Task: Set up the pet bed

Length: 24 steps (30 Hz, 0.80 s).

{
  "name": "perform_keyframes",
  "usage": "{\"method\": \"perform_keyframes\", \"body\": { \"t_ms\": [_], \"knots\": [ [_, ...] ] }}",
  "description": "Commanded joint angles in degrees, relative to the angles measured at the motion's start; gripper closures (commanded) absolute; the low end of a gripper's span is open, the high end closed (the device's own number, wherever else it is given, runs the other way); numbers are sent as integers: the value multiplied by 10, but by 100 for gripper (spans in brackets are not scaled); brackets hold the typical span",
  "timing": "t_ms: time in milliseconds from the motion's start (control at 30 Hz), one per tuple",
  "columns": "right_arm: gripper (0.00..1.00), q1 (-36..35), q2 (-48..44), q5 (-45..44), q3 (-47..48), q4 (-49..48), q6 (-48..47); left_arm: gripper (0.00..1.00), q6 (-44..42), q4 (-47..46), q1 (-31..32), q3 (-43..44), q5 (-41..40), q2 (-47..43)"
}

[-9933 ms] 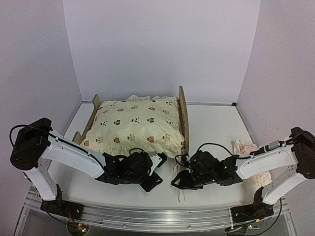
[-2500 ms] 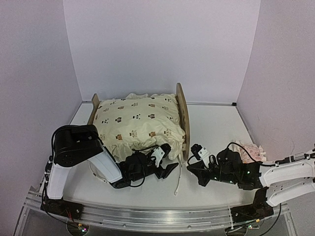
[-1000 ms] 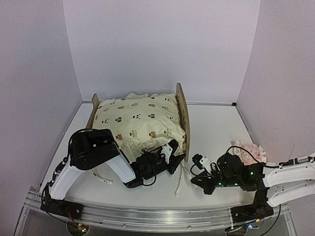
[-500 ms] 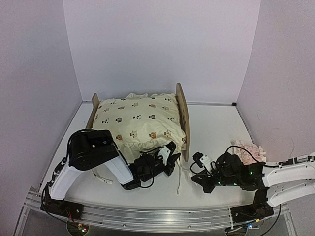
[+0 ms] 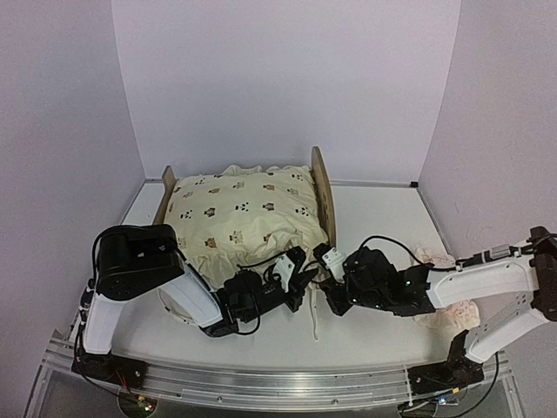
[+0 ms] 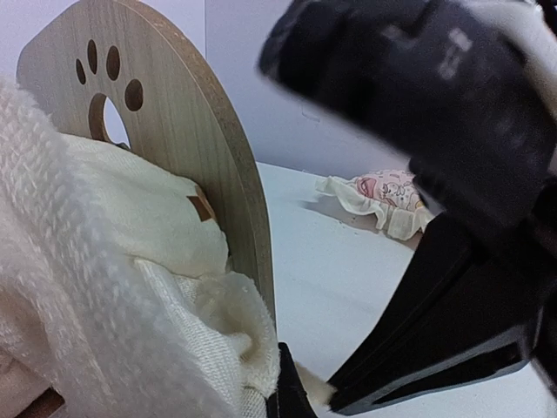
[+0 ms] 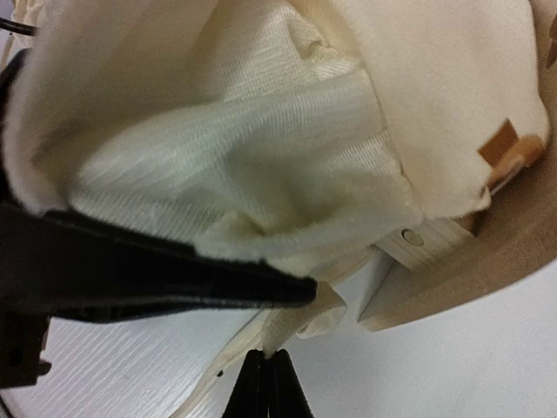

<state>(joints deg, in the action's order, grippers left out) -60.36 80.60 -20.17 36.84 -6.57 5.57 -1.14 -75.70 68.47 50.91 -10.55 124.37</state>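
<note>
Right gripper (image 7: 265, 364) has swung in to the light-wood pet bed (image 5: 322, 187), jaws shut. Left gripper (image 6: 289, 394) has just clamped shut at the cream animal-print ruffled cushion (image 5: 244, 213). Fabric caught? Can't tell.

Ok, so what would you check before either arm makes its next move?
1. Cushion lying on the pet bed: ok.
2. Headboard upright: ok.
3. Right jaws shut on the tie: ok.
4. Left jaws, shut, gripping anything: cannot tell.
5. Tie fastened to the frame: not ok, its end trails on the table.
6. Pink pillow apart from the bed: ok.
</note>
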Motion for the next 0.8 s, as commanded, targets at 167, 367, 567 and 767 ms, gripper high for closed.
{"method": "perform_keyframes", "body": {
  "t_ms": [167, 367, 567, 767],
  "knots": [
    [100, 32, 66, -30, 12, -120, -96, 100, 31, -28, 2, -9, 13, -50],
    [100, 56, 80, 35, -21, -225, -148, 100, 39, -11, 2, -12, 18, -67],
    [100, 74, 102, 79, -46, -307, -179, 100, 49, 17, 2, -2, 24, -75],
    [100, 87, 123, 146, -70, -377, -206, 100, 57, 41, 2, 11, 32, -72]
  ]
}}
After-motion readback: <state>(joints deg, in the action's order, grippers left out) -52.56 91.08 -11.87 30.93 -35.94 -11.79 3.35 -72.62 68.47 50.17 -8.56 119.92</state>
